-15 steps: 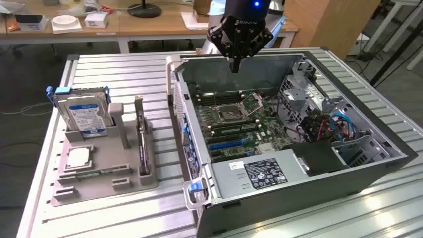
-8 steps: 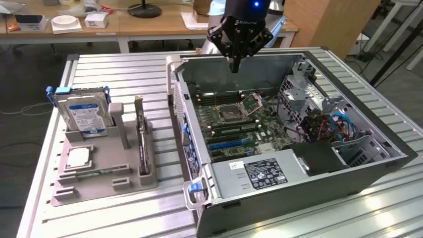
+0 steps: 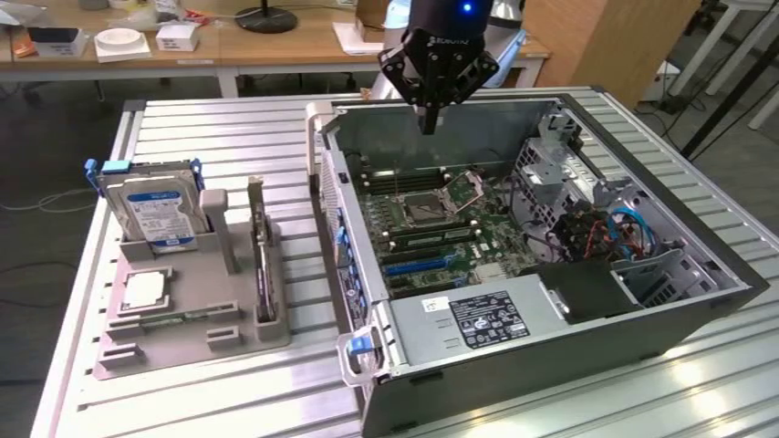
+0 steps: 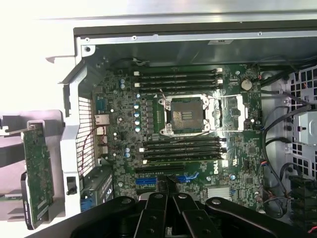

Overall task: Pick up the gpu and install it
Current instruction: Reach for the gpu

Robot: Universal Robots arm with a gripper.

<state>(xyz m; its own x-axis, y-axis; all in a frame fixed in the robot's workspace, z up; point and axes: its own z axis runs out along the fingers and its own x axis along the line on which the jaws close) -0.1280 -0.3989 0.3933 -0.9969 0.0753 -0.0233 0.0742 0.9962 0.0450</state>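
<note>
The gpu (image 3: 258, 257) is a thin dark circuit card standing on edge in a slot of the grey holder (image 3: 182, 333), at the exterior view's left. The wrist view catches it beside the case wall as a green board (image 4: 37, 173). My gripper (image 3: 428, 124) hangs above the far end of the open computer case (image 3: 681, 319), well apart from the gpu. Its fingers are shut together with nothing between them. In the wrist view the gripper (image 4: 166, 186) points down at the motherboard (image 4: 124, 114) near the blue expansion slots (image 4: 148, 181).
A silver hard drive (image 3: 152, 212) with a blue label stands in the holder, and a square CPU chip (image 3: 144, 290) lies in front of it. Inside the case are the bare CPU socket (image 4: 185, 116), memory slots, cables and a power supply (image 3: 487, 319). A desk with clutter stands behind.
</note>
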